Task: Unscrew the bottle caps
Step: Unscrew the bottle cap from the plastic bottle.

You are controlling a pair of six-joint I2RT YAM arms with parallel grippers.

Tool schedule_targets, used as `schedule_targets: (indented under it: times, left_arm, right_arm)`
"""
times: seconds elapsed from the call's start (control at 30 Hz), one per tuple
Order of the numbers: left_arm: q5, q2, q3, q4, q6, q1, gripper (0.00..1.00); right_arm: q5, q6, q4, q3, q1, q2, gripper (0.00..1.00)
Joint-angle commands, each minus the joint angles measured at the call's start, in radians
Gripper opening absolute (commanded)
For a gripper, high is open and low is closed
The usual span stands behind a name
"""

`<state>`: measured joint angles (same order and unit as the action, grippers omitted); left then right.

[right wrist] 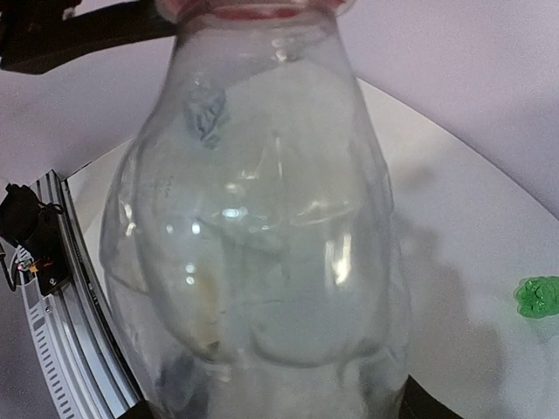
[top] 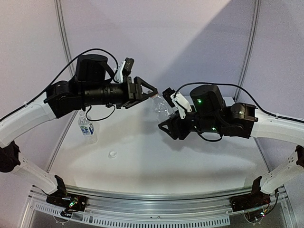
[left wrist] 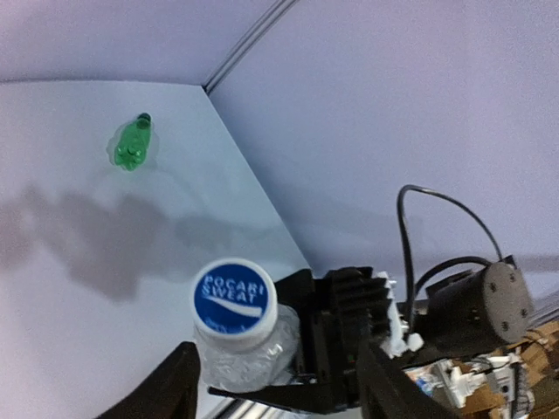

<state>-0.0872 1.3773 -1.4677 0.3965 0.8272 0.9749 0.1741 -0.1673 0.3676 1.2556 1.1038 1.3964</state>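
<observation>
**Top view.** Your left gripper point(top: 151, 90) and right gripper point(top: 166, 110) meet tip to tip in mid-air over the table point(top: 190, 161). Between them is the unlabelled clear bottle point(top: 159, 107). Its body is clamped in the right gripper and its neck points toward the left one. Under your left forearm stands the labelled bottle point(top: 88, 128). Nearer the arm bases, a loose white cap point(top: 112, 154) lies on the table, so one cap looks to be off already.

**Left wrist view.** Straight ahead of the left fingers point(left wrist: 170, 393) sits the blue-topped white cap point(left wrist: 234, 297), on the neck of the held bottle. The fingers stand apart, one on each side of the cap, and neither touches it. Far beyond the fingertips the green bottle point(left wrist: 131, 148) lies on its side, and its green cap point(left wrist: 143, 118) appears to be on.

**Right wrist view.** The clear bottle fills the frame, pressed close between the right jaws. The jaws themselves are barely visible. The dark shape of the left gripper shows just past the bottle's neck.

**Step in hand.** By these views you are on the second cap, with the bottle gripped and the cap most likely let go between turns. Next, close the left jaws squarely on the cap and turn it while the right gripper holds firm. The thin bottle may dent or spin in that grip.
</observation>
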Motion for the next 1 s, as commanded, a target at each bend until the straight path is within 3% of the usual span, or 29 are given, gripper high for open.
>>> schedule_targets:
  times: [0.0,0.13,0.6,0.97]
  left_arm:
    - [-0.043,-0.059,0.037,-0.036,-0.040,0.024,0.70]
    - [-0.038,-0.093,0.065,-0.062,-0.050,0.024,0.99]
    - [-0.064,-0.248,0.147,-0.075,-0.186,0.016,0.99]
    - [-0.277,-0.340,0.309,-0.356,-0.305,0.010,0.99]
  right_arm:
    - [0.015,-0.030,-0.052,-0.041,-0.002,-0.053,0.00]
    - [0.012,-0.045,-0.064,-0.070,-0.004,-0.077,0.00]
    - [-0.001,-0.087,-0.127,-0.176,-0.003,-0.188,0.00]
    - [-0.381,-0.137,-0.380,-0.322,-0.004,-0.309,0.00]
